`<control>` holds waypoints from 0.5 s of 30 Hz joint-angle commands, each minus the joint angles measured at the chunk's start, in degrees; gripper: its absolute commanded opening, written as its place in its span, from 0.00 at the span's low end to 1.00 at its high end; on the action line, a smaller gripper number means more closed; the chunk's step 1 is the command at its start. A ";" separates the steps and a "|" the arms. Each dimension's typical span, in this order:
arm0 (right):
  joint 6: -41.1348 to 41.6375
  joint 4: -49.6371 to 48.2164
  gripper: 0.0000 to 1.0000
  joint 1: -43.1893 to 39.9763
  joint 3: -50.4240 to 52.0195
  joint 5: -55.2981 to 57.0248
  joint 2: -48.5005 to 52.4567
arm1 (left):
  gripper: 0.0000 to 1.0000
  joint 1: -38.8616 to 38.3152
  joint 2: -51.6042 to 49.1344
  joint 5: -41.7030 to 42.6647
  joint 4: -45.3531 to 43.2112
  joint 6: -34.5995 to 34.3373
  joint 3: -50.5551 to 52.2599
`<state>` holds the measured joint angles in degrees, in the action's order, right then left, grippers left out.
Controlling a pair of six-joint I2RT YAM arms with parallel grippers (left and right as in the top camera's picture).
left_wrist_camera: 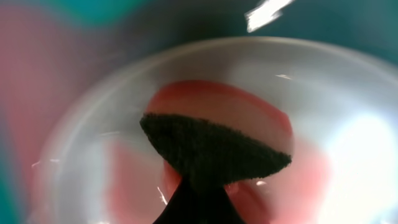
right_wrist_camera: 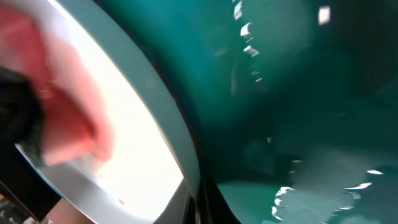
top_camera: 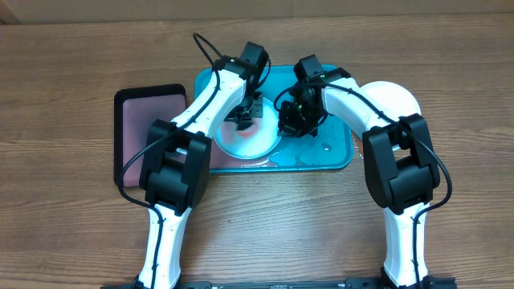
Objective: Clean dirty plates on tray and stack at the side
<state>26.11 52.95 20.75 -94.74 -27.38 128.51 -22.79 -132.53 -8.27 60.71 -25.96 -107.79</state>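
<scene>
left fingers (top_camera: 243,120), clenched on a dark rough-textured sponge wedge (left_wrist_camera: 214,149), press its broad edge into a pale blue round plastic plate (top_camera: 259,144). the plate has a shallow glossy well and a raised rim, and the sponge wedge has a red body under its dark layer. right fingers (top_camera: 294,120), also clenched, sit at this plate's right rim; whether they pinch it is too blurred to tell. the plate rests in the left half of the large turquoise rectangular plastic tray (top_camera: 325,156), smooth, glinting and round-cornered, which lies mid-worktop toward the far edge. a white round plastic plate (top_camera: 397,96) lies on the wood-grain worktop (top_camera: 64,225) just beside the tray's right end, partly hidden by the right arm. a smaller black tray with pinkish inside (top_camera: 144,128) lies just beside the turquoise tray's left end.

step in hand, by judgement: scrubbing the blue plate, with the white one seemingly set aside. the next move likely calls for sweeping the sponge wedge across the well while the rim is steadied, since hard slick plastic would skid. a rim grasp would then carry the plate onto the white one. no third plate is visible.
</scene>
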 commanded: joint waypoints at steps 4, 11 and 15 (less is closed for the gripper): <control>-0.87 -0.02 0.04 -0.35 0.68 -0.72 0.33 | 0.04 2.05 -1.22 -14.25 5.31 -4.20 0.42; -0.87 0.00 0.04 -0.37 0.68 -0.72 0.33 | 0.04 1.33 -1.22 25.81 6.16 28.17 0.42; -0.87 0.02 0.04 -0.55 0.68 -0.52 0.33 | 0.04 0.15 -1.22 40.54 7.82 39.34 0.42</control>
<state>25.41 53.65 20.49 -94.52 -27.70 128.55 -20.25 -132.53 10.63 68.01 -1.76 -107.77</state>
